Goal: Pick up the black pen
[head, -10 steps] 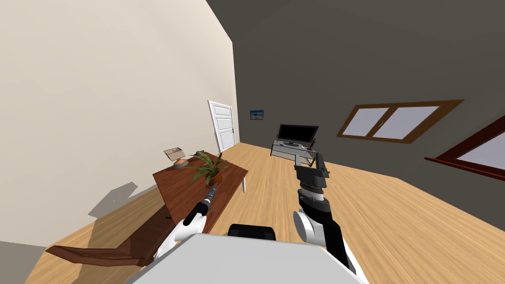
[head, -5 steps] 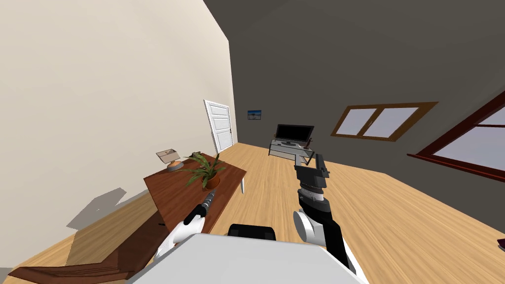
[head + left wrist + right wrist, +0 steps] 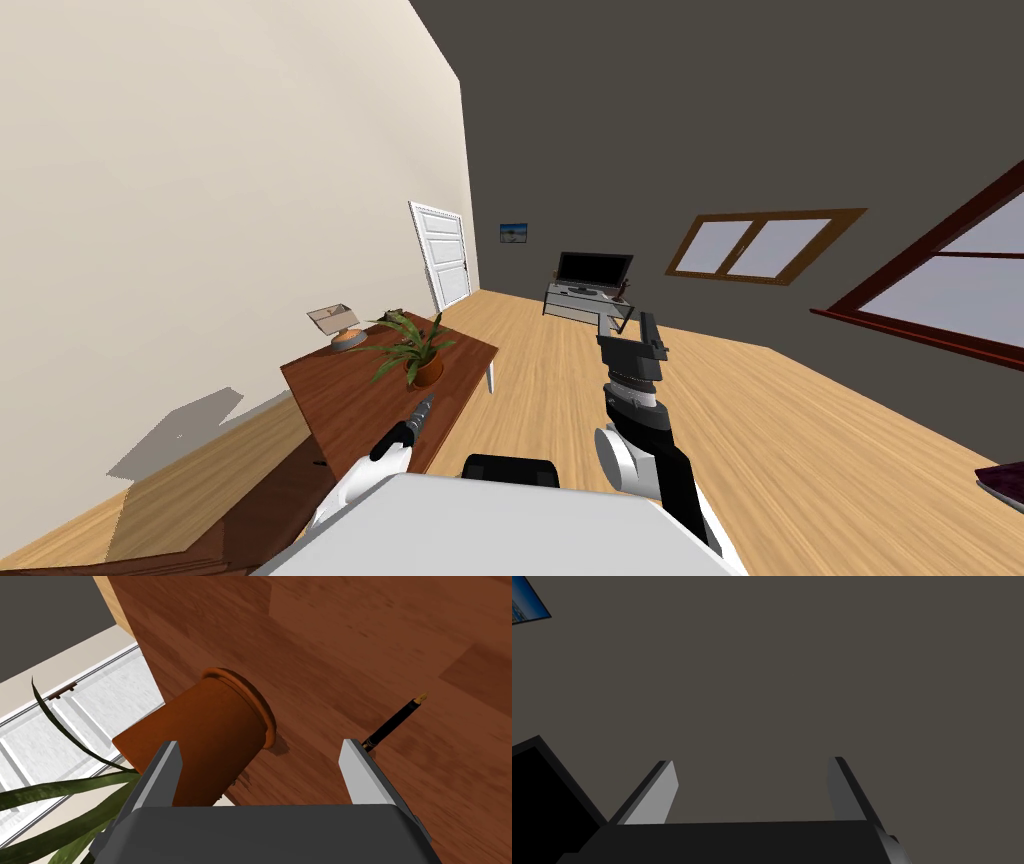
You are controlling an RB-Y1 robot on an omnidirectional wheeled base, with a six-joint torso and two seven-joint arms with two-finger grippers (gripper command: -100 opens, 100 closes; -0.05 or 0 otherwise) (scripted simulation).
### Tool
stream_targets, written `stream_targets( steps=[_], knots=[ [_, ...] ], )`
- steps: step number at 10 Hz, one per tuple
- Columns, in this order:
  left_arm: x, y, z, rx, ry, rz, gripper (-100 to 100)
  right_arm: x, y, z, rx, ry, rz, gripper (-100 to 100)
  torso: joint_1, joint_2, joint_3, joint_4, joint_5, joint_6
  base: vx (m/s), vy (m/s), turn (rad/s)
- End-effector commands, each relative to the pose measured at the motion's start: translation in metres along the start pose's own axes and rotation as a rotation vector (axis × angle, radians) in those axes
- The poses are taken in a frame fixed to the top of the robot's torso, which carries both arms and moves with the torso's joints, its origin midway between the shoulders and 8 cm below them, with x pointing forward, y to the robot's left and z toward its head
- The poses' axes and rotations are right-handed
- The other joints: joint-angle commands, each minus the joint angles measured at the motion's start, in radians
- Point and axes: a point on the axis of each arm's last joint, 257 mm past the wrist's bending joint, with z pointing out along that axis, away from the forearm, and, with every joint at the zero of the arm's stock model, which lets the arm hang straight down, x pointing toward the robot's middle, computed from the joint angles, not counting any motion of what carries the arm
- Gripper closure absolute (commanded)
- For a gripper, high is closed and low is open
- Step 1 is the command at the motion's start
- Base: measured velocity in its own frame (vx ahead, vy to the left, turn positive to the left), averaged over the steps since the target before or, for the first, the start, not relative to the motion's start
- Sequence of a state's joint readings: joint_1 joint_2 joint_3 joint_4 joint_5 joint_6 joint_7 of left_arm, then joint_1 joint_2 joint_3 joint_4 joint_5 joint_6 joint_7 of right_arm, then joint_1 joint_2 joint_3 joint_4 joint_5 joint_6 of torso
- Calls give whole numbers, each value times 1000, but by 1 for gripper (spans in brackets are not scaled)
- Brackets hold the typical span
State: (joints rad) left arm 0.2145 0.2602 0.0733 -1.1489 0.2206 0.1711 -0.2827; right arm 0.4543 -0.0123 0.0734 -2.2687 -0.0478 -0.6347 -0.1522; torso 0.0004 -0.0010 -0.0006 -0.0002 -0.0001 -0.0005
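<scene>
The black pen (image 3: 395, 722) is seen on the table (image 3: 350, 636), just outside one finger of the wide-spread left gripper (image 3: 260, 745); the right gripper (image 3: 752, 761) is likewise spread.

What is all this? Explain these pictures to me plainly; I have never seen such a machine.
It is a two-armed robot in a house. The wide picture comes from a camera on its head, looking down over its arms at a brown table. The other two come from cameras on its wrists. The left gripper hangs over the table, its two grey fingers open, holding nothing. Beyond them stands an orange plant pot. The black pen, gold-tipped, lies on the wood just outside one finger, not yet gripped. The right gripper is held up in front, open and empty.
</scene>
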Motion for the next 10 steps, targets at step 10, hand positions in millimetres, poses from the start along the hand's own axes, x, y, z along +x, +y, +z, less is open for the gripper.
stream_targets(
  steps=[10],
  knots=[
    [-15, 101, 4, -280, 29, 63, -100, 0, 0, 0, 0, 0, 0, 0, 0, -1, 0, 0, 0, 0, 20, 8, -57]
  ],
)
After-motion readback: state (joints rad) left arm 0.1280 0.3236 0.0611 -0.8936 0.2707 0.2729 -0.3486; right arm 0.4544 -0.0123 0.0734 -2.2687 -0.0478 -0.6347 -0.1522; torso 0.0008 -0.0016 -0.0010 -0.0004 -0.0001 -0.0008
